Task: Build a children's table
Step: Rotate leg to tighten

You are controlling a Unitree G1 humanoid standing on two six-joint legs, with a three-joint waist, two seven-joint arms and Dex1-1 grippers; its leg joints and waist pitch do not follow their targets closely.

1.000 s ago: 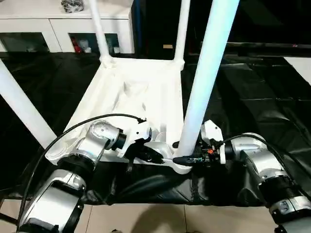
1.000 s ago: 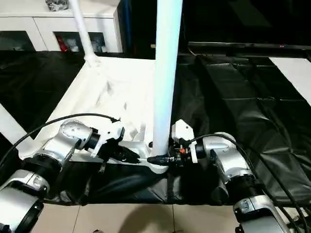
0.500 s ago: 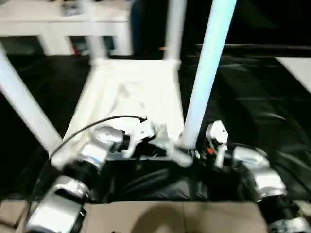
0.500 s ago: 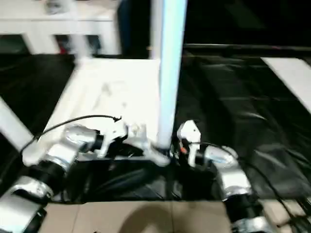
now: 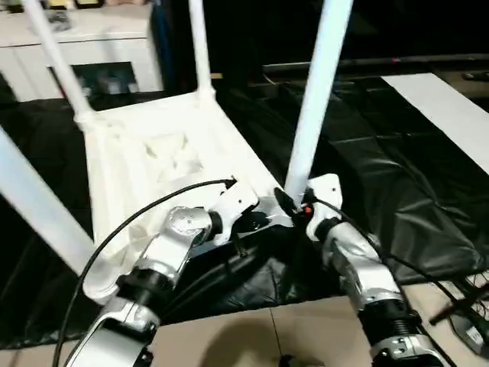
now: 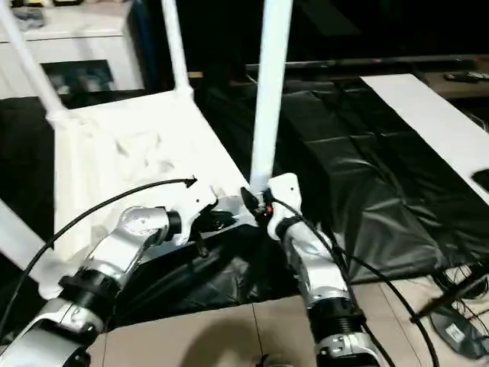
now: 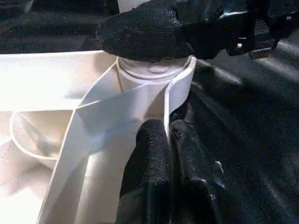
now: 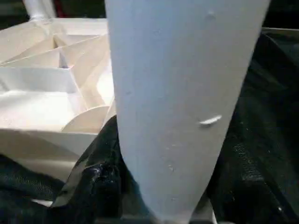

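The white tabletop (image 5: 160, 153) lies upside down on black sheeting, ribs up. Its legs stand in the corner sockets: the near-right leg (image 5: 313, 99), two far legs (image 5: 200, 46) (image 5: 53, 57) and the near-left leg (image 5: 38, 202). My left gripper (image 5: 256, 222) is at the near-right corner, shut on the thin wall of the tabletop's edge (image 7: 167, 112), just below the socket. My right gripper (image 5: 289, 205) is shut around the base of the near-right leg (image 8: 177, 93), with a black finger (image 8: 96, 182) on either side of the tube.
Black sheeting (image 5: 382, 168) covers the ground around the tabletop. A white cabinet (image 5: 92, 38) stands at the back left and a white panel (image 5: 451, 107) lies at the right. Tiled floor (image 5: 252, 336) and cables (image 5: 466, 306) lie near my feet.
The head camera has swung, so the tabletop now lies at an angle in the picture. Both grippers keep their hold at the near-right corner.
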